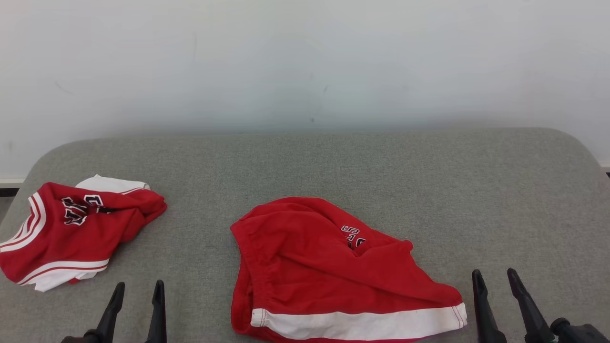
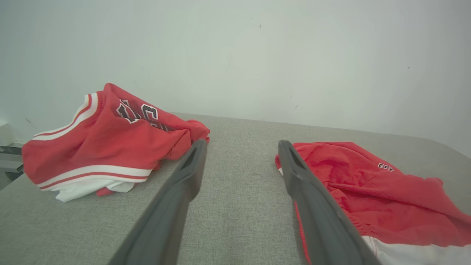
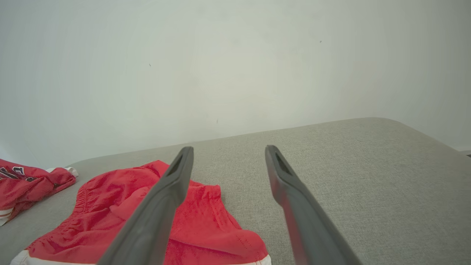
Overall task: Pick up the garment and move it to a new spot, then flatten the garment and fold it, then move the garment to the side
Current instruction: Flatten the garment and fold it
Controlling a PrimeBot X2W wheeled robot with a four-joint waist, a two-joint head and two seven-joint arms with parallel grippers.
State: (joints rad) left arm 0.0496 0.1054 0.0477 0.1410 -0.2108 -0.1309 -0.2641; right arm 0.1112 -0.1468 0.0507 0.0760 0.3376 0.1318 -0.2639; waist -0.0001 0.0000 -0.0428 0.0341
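The shorts (image 1: 333,271) lie rumpled in the middle of the table (image 1: 381,166), so flattening looks like the step in hand. To do it well, each hand should take one end of the cloth and draw outward, low over the table, so the folds pull out and do not bunch. The gathered waistband (image 1: 245,267) on the robot's left and the corner of the white band (image 1: 357,324) on its right look like the firmest places to pinch. The hump by the lettering (image 1: 355,237) is a flap folded over itself. It probably needs lifting clear before any pull, or it will be pressed in as a crease. Thin, slack fabric like this slides easily, so a pinch should catch one layer at an edge and not dig into the heap.

Both hands are empty with their fingers spread apart. The left hand (image 1: 138,283) sits at the near edge with a strip of bare table between it and the waistband. In the left wrist view the shorts (image 2: 368,184) lie off to the right of its fingers. The right hand (image 1: 493,271) is just beside the corner of the white band, not touching it. In the right wrist view the shorts (image 3: 206,217) spread to the left, partly behind the left finger.

A second garment (image 1: 71,233), red with white stripes, is crumpled at the table's left end, well apart from the shorts. It should be left alone.
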